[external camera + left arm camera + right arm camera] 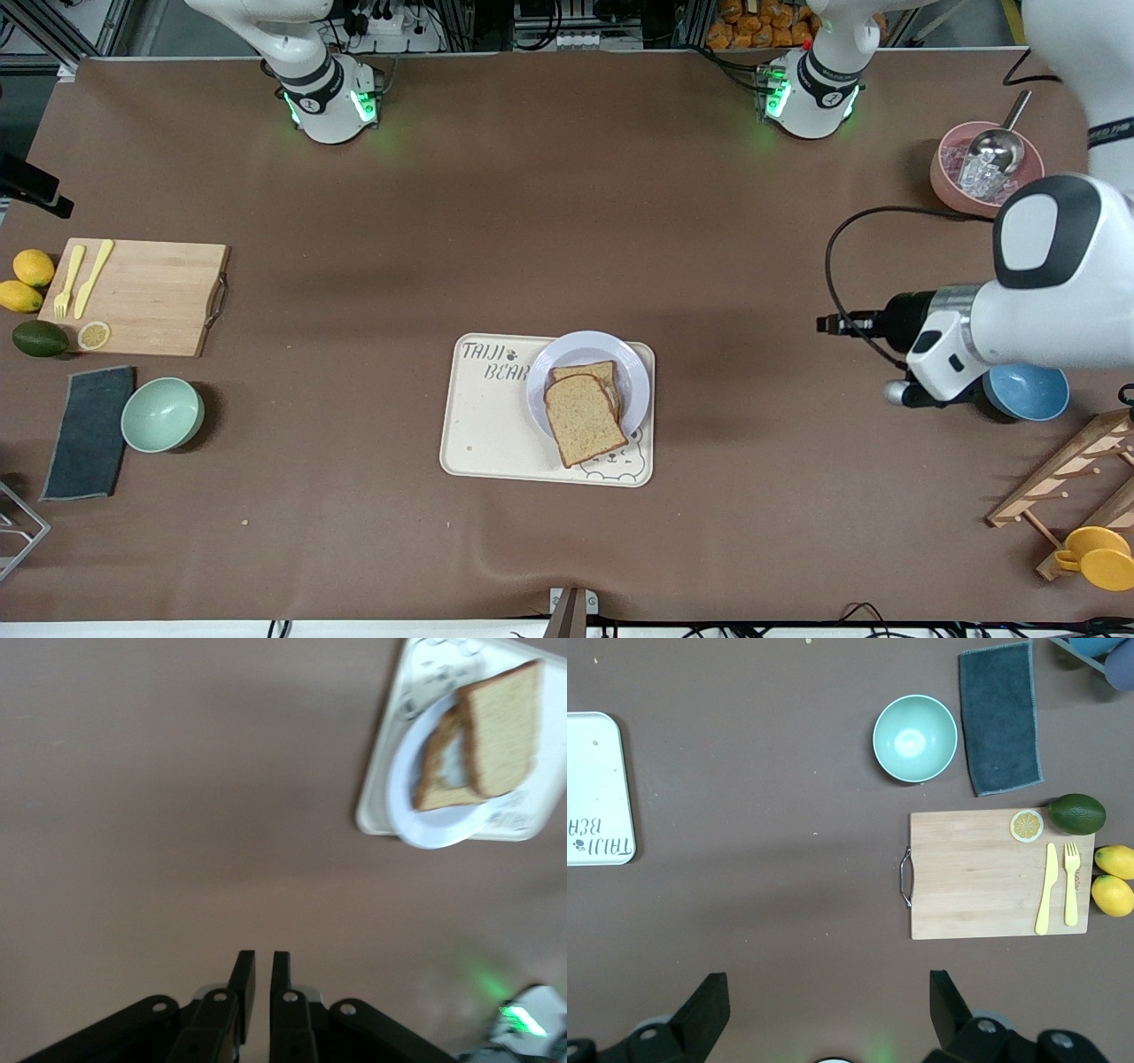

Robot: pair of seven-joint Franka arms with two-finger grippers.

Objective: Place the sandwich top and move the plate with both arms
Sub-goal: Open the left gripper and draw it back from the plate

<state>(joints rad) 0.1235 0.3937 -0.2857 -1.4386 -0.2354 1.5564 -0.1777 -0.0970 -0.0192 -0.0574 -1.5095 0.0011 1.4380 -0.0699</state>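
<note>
On the brown surface (567,221) I see the sandwich top (584,418) placed; the plate (633,377) awaits moving; left gripper (263,967) jaws nearly shut and empty, right gripper (829,1005) jaws wide.

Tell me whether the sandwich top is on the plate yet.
On. The sandwich top lies tilted over the lower slice on the plate, overhanging its rim toward the front camera.

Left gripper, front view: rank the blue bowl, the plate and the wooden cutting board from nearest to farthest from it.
The left gripper, shut and empty, is up at the left arm's end of the table.
1. Blue bowl: right by that arm's wrist, partly hidden by it.
2. Plate: mid-table on the tray, bread on it.
3. Cutting board: at the right arm's end.
</note>
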